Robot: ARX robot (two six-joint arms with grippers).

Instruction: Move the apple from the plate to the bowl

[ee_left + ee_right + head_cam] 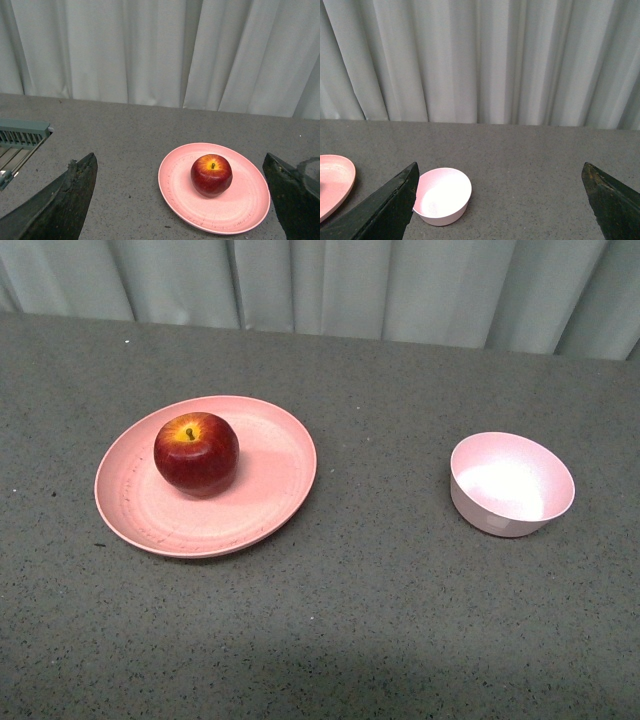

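**Apple.** The apple (pixel 196 452) sits on the plate (pixel 270 480), stem up, on the half of the plate away from the bowl and toward the far rim. Nothing touches it. It is dark red and glossy with a yellow-orange patch around the stem. The left wrist view shows the same: apple (pixel 211 175) resting on the plate (pixel 240 205).

**Plate.** Wide, shallow and pink, it lies flat on the grey speckled worktop (pixel 380 590), on the robot's left side.

**Bowl.** The bowl (pixel 512 485) is small, deep and pale pink. It stands upright on the worktop on the robot's right side, well apart from the plate, with bare worktop between them. Nothing is seen in it. In the right wrist view the bowl (pixel 442 195) appears with the plate's edge (pixel 335 185) beside it.

**Left gripper.** The left gripper (pixel 179 157) has its jaws spread wide with nothing between them. The plate and apple show in the gap, farther off. It touches neither.

**Right gripper.** The right gripper (pixel 500 165) also has its jaws spread wide and holds nothing. The bowl shows next to one finger (pixel 385 210), partly behind its tip. It does not touch the bowl.

**Surroundings.** A pale pleated curtain (pixel 350 285) hangs behind the worktop. A grey-green slatted object (pixel 22 134) shows at the edge of the left wrist view. What it is cannot be told.
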